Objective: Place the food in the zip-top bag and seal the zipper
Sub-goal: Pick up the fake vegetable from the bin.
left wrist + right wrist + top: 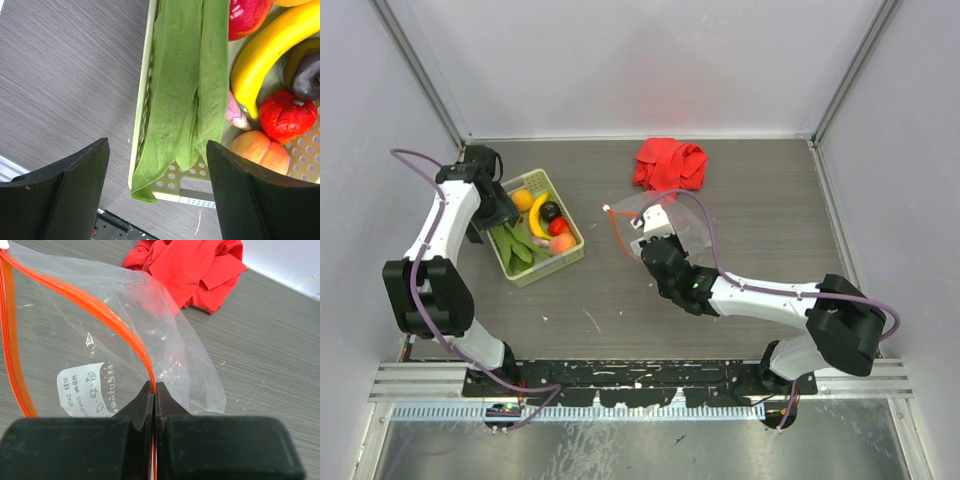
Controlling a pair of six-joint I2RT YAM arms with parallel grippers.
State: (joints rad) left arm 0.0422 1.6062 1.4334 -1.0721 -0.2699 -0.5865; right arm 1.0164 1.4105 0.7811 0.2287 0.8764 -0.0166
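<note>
The food lies in a pale green basket at the left: yellow banana, green pods, a red piece, a dark purple piece, orange pieces. In the left wrist view the pods, banana and red piece show close up. My left gripper is open above the basket's edge, over the pods. My right gripper is shut on the zipper of the clear zip-top bag, which hangs from it above mid-table with its mouth apart.
A crumpled red cloth lies at the back centre, just beyond the bag; it also shows in the right wrist view. Grey walls close in the table on three sides.
</note>
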